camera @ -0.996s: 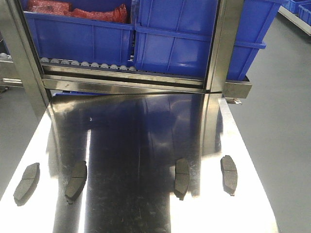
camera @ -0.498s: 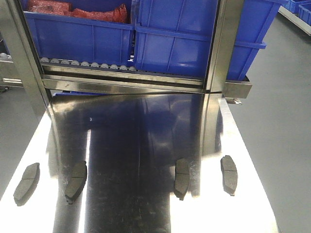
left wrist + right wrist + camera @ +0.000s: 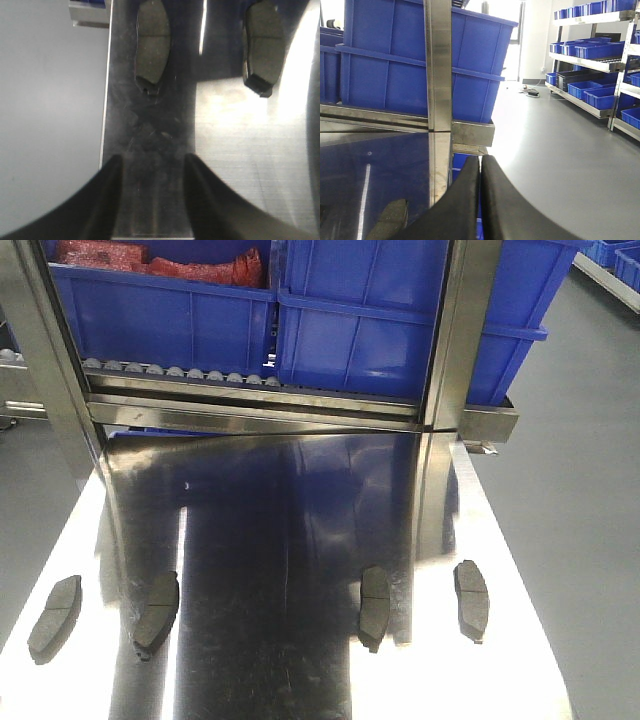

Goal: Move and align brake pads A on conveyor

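Note:
Several brake pads A lie in a row on a shiny steel table [image 3: 300, 500]: one at the far left [image 3: 55, 617], one beside it [image 3: 157, 612], one right of centre [image 3: 374, 605], one at the right [image 3: 472, 598]. The table is the conveyor. In the left wrist view my left gripper [image 3: 151, 160] is open over the table's left edge, with nothing between its fingers. Ahead of it lie one pad [image 3: 153, 40] and another [image 3: 263, 42] further right. In its wrist view my right gripper [image 3: 480, 159] is shut with nothing in it, and a pad [image 3: 390, 220] lies low at the left.
Blue bins [image 3: 360, 330] stand on a roller rack [image 3: 180, 372] behind the table, one holding red bags [image 3: 150, 265]. A steel post [image 3: 460, 340] rises at the table's back right. Grey floor [image 3: 570, 500] lies on both sides. Shelves of blue bins [image 3: 600, 55] stand far right.

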Robot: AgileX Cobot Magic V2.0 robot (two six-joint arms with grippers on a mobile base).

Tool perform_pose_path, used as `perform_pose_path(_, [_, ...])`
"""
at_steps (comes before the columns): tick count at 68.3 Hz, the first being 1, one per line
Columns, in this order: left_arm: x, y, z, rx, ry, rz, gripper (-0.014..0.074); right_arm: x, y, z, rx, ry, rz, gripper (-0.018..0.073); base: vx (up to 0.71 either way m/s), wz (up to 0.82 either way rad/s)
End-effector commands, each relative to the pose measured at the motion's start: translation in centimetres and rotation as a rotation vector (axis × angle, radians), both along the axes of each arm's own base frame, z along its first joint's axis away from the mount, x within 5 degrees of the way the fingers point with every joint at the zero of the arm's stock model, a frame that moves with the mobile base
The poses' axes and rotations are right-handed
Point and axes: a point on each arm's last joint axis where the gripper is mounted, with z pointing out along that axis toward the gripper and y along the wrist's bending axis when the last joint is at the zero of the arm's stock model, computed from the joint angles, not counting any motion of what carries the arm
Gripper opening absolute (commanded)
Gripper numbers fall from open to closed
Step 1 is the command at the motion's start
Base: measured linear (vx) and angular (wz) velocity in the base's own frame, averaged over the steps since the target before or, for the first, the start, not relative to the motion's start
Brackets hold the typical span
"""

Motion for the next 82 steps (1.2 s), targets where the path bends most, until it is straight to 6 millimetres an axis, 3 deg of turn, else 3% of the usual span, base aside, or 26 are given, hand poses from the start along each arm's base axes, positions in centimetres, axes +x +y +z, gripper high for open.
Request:
perform_pose_path(1, [0.9,-0.1,1.0,-0.004,-0.05,-0.002,0.0467,-0.1,0.0,0.3,-0.021,-0.069,0.001,-0.0011,0.0,0.0])
perform_pose_path(11, [2.1,-0.1,2.2,-0.004,-0.053,-0.002,0.0543,-0.1,0.0,0.3,-0.021,-0.069,0.001,-0.0011,0.0,0.0])
perform_pose_path(21, [4.4,-0.1,4.1,-0.004,-0.055,-0.003,0.0533,-0.1,0.0,0.3,-0.021,-0.067,0.001,-0.0011,0.0,0.0])
perform_pose_path(30, [7.3,-0.1,4.6,0.011,0.02,-0.025,0.0514,-0.1,0.0,0.3,-0.021,-0.067,0.001,-0.0011,0.0,0.0])
perform_pose_path(55, [15.0,-0.3,1.5,0.022,0.292,-0.058,0.0503,-0.1,0.0,0.3,-0.021,-0.067,0.001,-0.0011,0.0,0.0])
perform_pose_path(82, [19.2,-0.3,-1.1,0.023,0.366,-0.074,0.0503,-0.1,0.0,0.3,-0.021,-0.067,0.001,-0.0011,0.0,0.0])
